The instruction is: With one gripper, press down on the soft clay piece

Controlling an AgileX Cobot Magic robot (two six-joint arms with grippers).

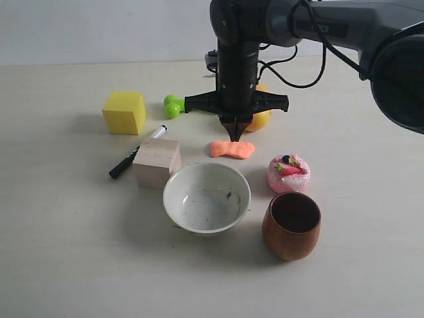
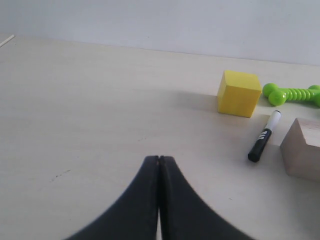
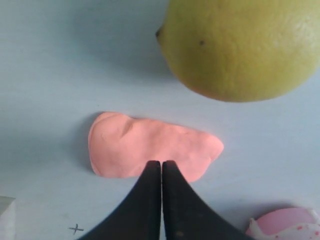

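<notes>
The soft clay piece [image 1: 232,150] is a flat salmon-orange lump lying on the table between the white bowl and the lemon. My right gripper [image 1: 236,136] points straight down just over the clay's top, shut with nothing between its fingers. In the right wrist view the shut tips [image 3: 161,163] overlap the near edge of the clay [image 3: 145,147]; contact cannot be told. My left gripper [image 2: 159,159] is shut and empty over bare table, away from the clay, and does not show in the exterior view.
A lemon [image 1: 260,118] sits just behind the clay. A white bowl [image 1: 207,197], a pink cake toy [image 1: 288,172] and a brown wooden cup [image 1: 291,225] stand in front. To the left lie a wooden block [image 1: 157,163], a black marker [image 1: 136,152], a yellow cube [image 1: 124,112] and a green toy [image 1: 173,105].
</notes>
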